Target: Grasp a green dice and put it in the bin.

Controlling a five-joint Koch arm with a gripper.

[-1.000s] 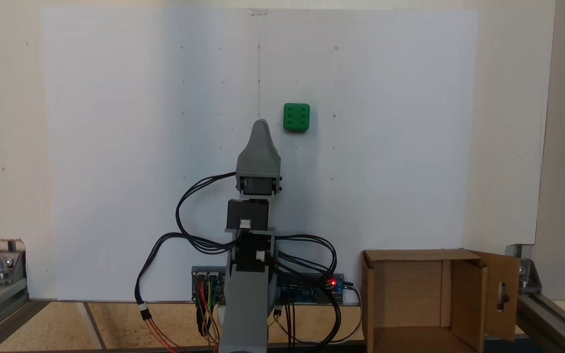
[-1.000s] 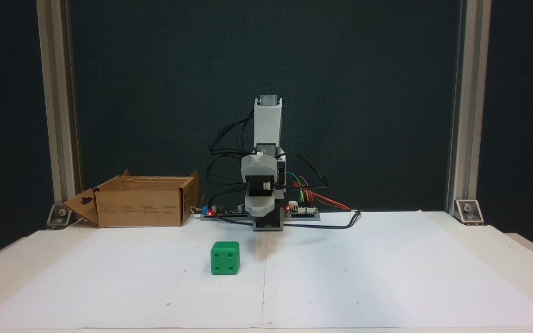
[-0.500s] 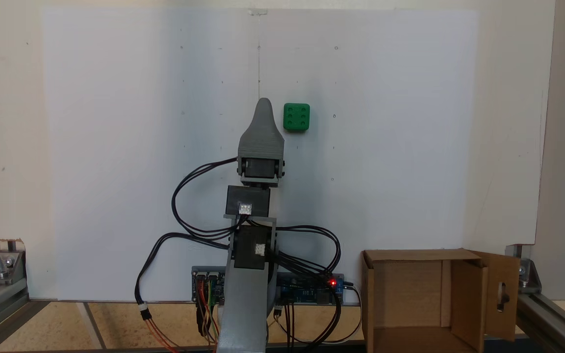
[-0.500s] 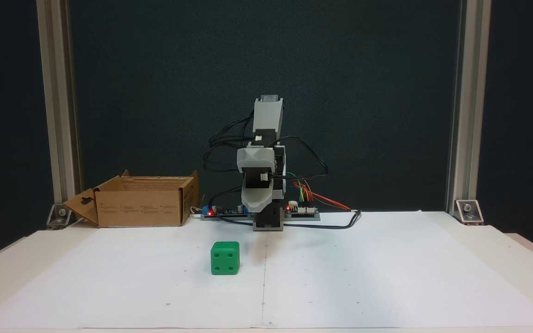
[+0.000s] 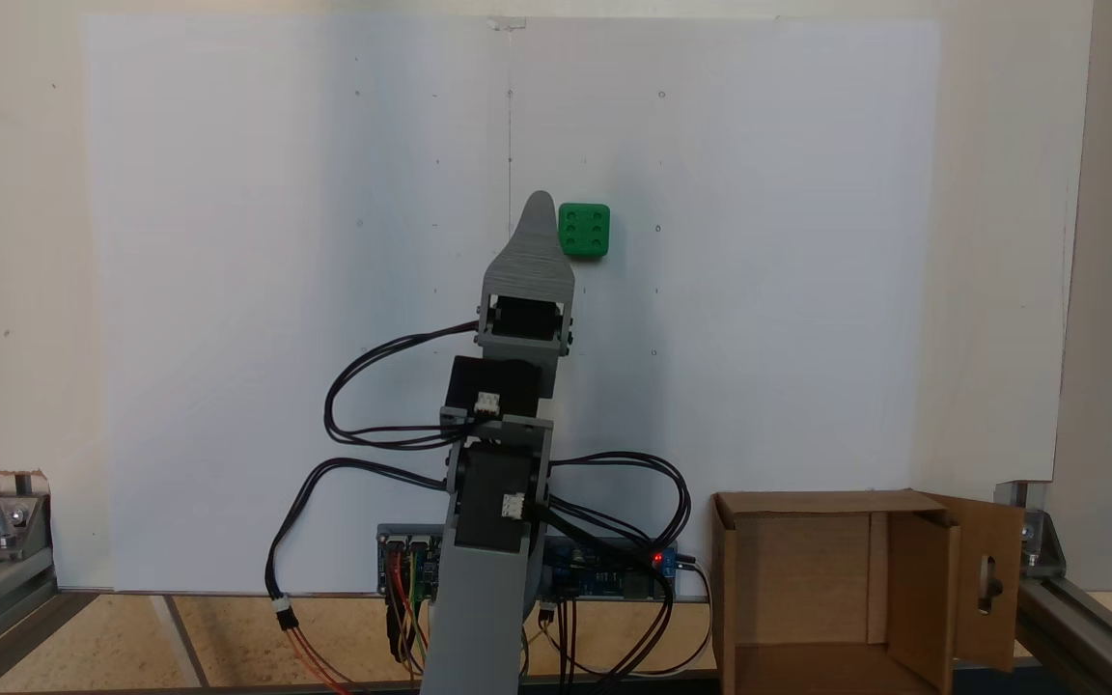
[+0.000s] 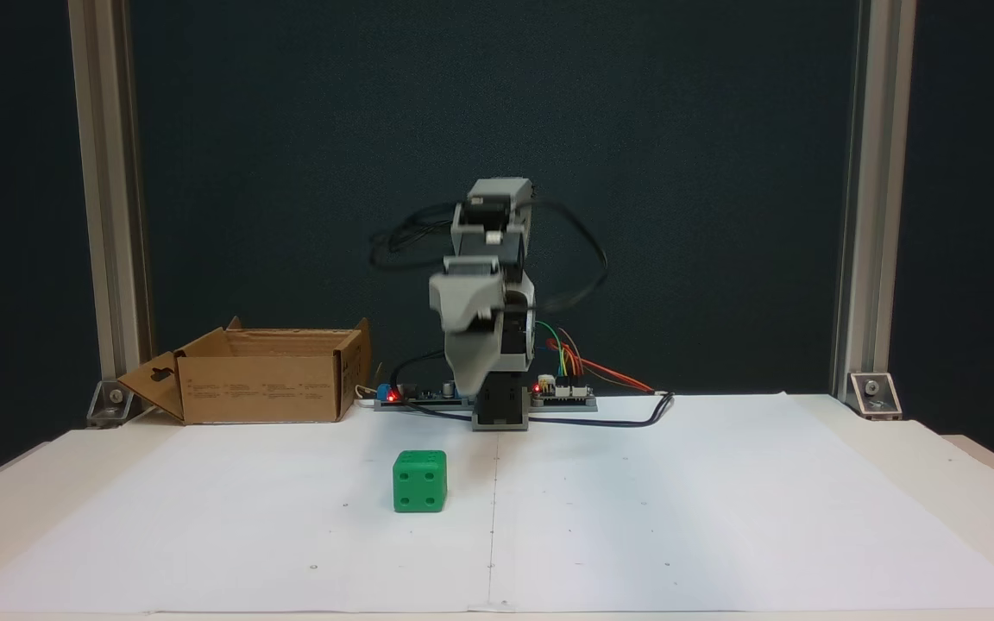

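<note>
Green dice [image 5: 584,230] lies alone on the white paper [image 5: 228,290] that covers the surface, well apart from the bin [image 5: 836,598]. We see six pips on its top face in the view from above, and four pips on the face towards the camera in the low front view [image 6: 419,482].

The relation that matters for our coming move is this: in the view from above, the tip of the tool [image 5: 541,205] stands just to the left of the dice and almost level with it. In the low front view the tool [image 6: 468,390] hangs high above the surface, behind the dice and a little to its right. So we judge that we must go sideways a little and then descend.

The dice is a cube, so it has no long axis; its edges lie square to the paper.

The view from above gives the sideways offset but hides the height. The low front view gives the height, but the tool is blurred there. In both views only one grey tip shows, so we cannot tell if the jaws are apart or together. Nothing is held.
</note>
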